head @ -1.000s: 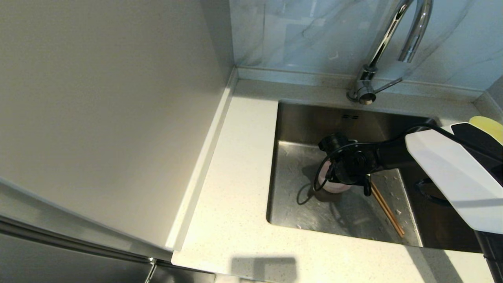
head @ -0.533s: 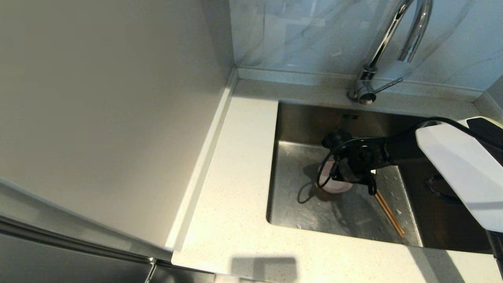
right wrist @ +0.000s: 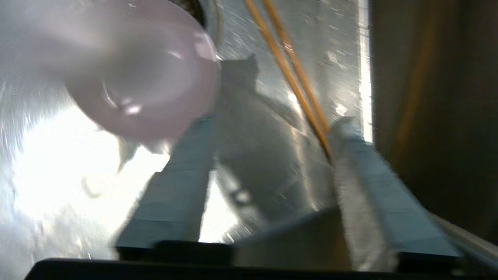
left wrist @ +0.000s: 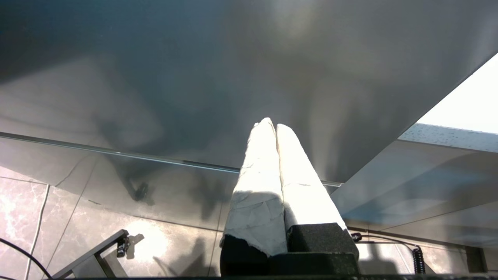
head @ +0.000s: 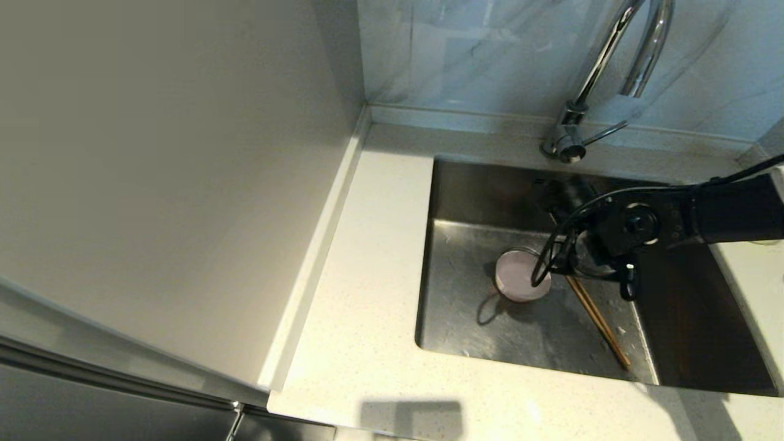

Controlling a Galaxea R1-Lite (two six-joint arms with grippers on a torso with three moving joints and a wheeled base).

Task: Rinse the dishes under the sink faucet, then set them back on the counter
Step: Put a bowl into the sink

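The right gripper (right wrist: 268, 128) hangs well above the sink (head: 465, 202) floor, its fingers spread apart with nothing between them; the pink bowl (head: 522, 283) sits upright on the sink floor below it, and the chopsticks (head: 597, 321) lie on the floor alongside. The left gripper (left wrist: 272, 126) is parked away from the tabletop (head: 367, 294), fingers pressed together, empty.

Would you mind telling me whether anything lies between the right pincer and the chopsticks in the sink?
Nothing visible does. The right pincer hangs open well above the sink floor, with the chopsticks lying below one finger. The pink bowl sits off to the other side, clear of them.
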